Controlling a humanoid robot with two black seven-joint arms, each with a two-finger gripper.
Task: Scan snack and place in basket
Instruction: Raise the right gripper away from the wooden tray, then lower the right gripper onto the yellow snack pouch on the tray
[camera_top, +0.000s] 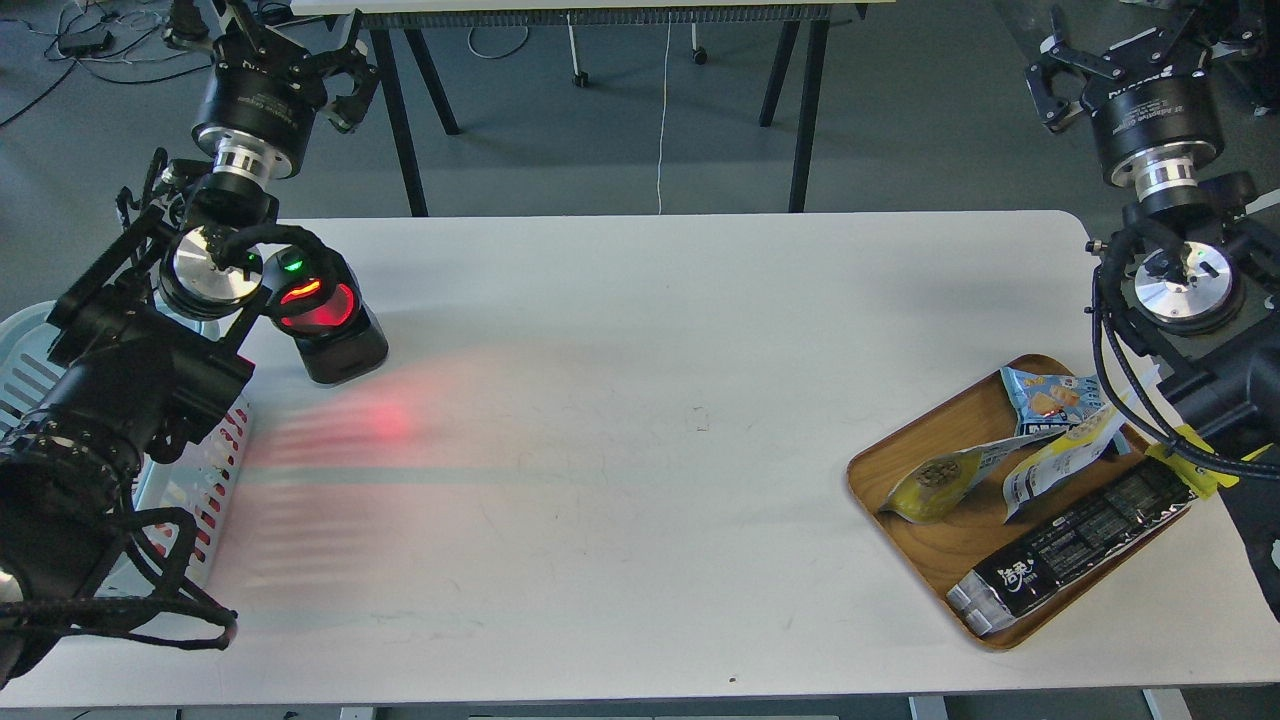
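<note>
The snack (935, 482), a small yellow pouch with a round picture of brown balls, lies on its side at the left end of a wooden tray (925, 570) at the table's right. At the left edge stands the pale blue basket (22, 345), mostly hidden behind my left arm; its slotted side is lit red. My left gripper (300, 48) is raised above the table's far left corner, open and empty. Far above the tray, my right gripper (1110, 42) is held up past the far right corner, also open and empty.
A black scanner (328, 325) with a glowing red window stands at the far left and throws red light on the table. The tray also holds a blue packet (1045, 395), a long white-and-yellow packet (1062, 458) and a long black packet (1080, 545).
</note>
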